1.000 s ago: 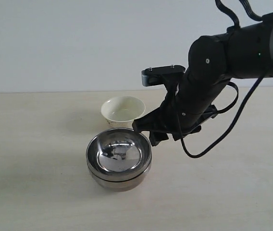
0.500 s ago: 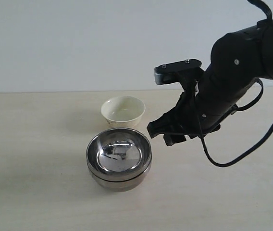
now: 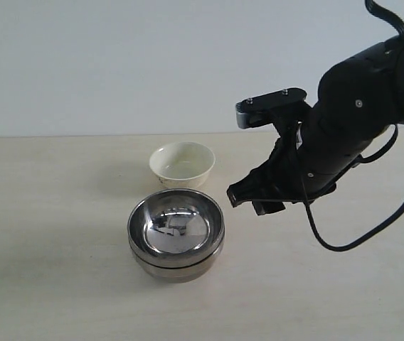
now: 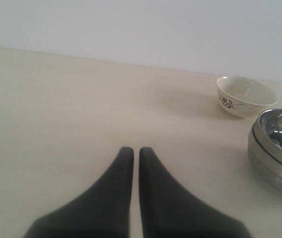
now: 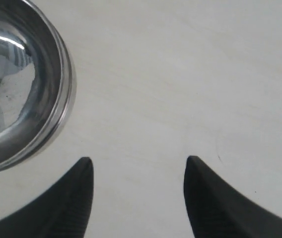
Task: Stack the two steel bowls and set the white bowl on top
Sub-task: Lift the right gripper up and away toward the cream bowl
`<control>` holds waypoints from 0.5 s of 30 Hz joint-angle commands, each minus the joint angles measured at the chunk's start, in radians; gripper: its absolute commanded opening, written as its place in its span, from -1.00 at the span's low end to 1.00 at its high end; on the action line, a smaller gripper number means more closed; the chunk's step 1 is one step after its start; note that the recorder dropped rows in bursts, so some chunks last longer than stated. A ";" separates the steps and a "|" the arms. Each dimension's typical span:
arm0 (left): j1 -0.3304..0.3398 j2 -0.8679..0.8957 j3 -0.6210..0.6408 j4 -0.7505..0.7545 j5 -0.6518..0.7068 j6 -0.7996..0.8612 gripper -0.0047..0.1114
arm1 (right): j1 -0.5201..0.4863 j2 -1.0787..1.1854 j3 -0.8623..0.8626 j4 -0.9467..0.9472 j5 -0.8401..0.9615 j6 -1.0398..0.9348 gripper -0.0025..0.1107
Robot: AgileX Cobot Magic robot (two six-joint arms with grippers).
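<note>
The two steel bowls (image 3: 176,234) sit nested one inside the other on the table, also seen in the left wrist view (image 4: 276,148) and the right wrist view (image 5: 17,84). Just behind them stands the white bowl (image 3: 182,163), upright and empty, its dark speckled pattern showing in the left wrist view (image 4: 245,96). My right gripper (image 3: 253,199) hangs open above the table to the right of the stack, nothing between its fingers (image 5: 137,163). My left gripper (image 4: 132,151) is shut and empty, well above bare table, away from both bowls; the exterior view does not show it.
The pale wooden table (image 3: 60,270) runs back to a plain white wall. The right arm's black body and cable (image 3: 344,135) hang over the table's right side.
My right gripper has drawn back to the right and slightly upward, away from the rim of the stacked steel bowls. The bowls have stayed put.
</note>
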State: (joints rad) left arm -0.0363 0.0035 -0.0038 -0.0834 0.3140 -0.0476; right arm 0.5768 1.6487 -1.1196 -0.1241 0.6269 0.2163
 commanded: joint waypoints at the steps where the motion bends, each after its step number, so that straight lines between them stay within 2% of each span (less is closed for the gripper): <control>1: 0.003 -0.004 0.004 -0.003 -0.003 0.003 -0.85 | 0.001 -0.013 0.002 -0.014 -0.038 0.021 -0.10; 9: 0.003 -0.004 0.004 -0.003 -0.003 0.003 -0.85 | -0.076 -0.013 0.002 -0.018 -0.021 0.035 -0.10; 15: 0.003 -0.004 0.004 -0.003 -0.003 0.003 -0.85 | -0.091 -0.013 0.002 -0.020 -0.036 0.016 -0.13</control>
State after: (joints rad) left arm -0.0363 0.0035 -0.0038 -0.0834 0.3140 -0.0476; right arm 0.4917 1.6487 -1.1173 -0.1316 0.6050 0.2445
